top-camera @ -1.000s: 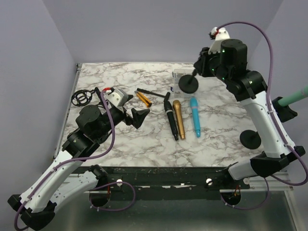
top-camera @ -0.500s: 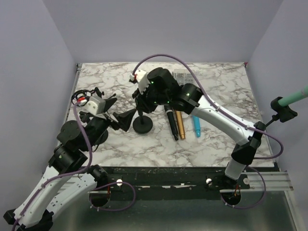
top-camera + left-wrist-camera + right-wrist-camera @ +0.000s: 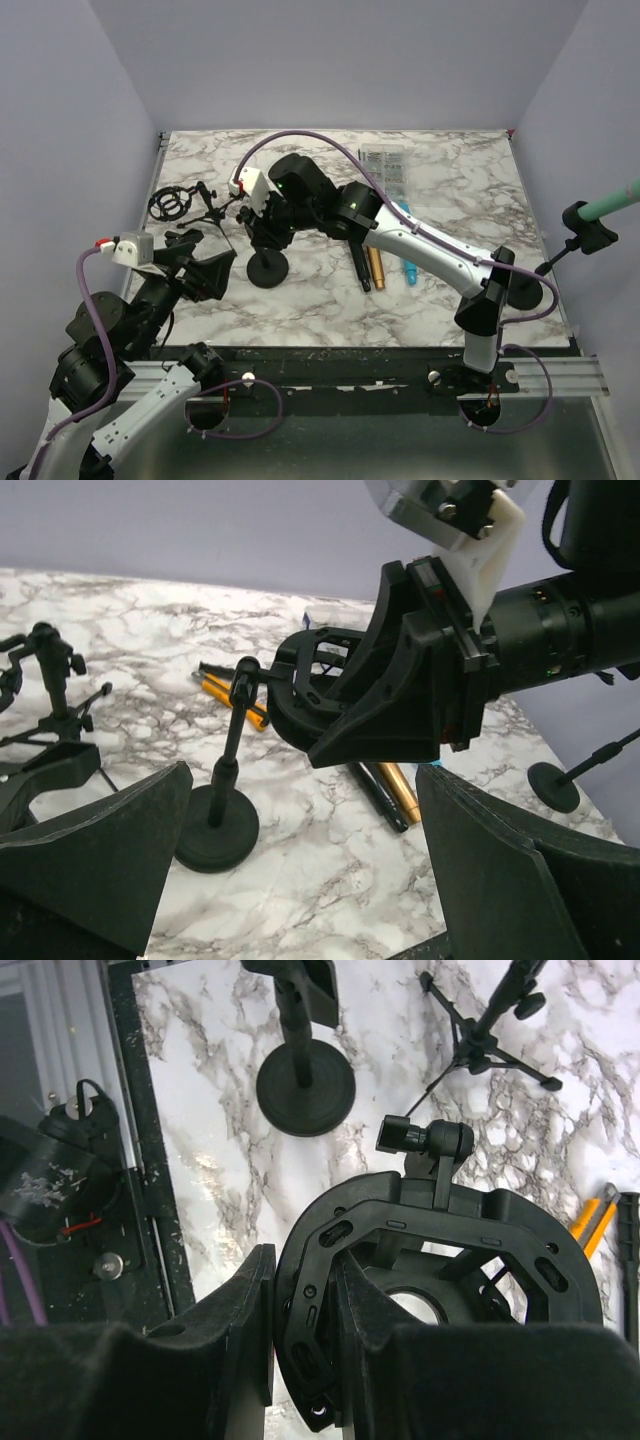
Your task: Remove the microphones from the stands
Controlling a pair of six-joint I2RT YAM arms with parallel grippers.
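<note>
A teal microphone sits in the clip of a stand at the right edge, its round base on the marble, far from both grippers. My right gripper reaches across to the left-centre and is shut on the empty black shock-mount ring of a second stand. That stand's pole runs down to a round base. My left gripper hangs open just left of that base, nothing between its fingers.
A tripod stand with a ring mount stands at the far left. A black microphone, a gold one and a blue one lie mid-table under the right arm. A clear packet lies at the back.
The right arm has swept from the far right to the left-centre, carrying the ring-mount stand with it. The left arm has drawn back toward the near left, still open.
</note>
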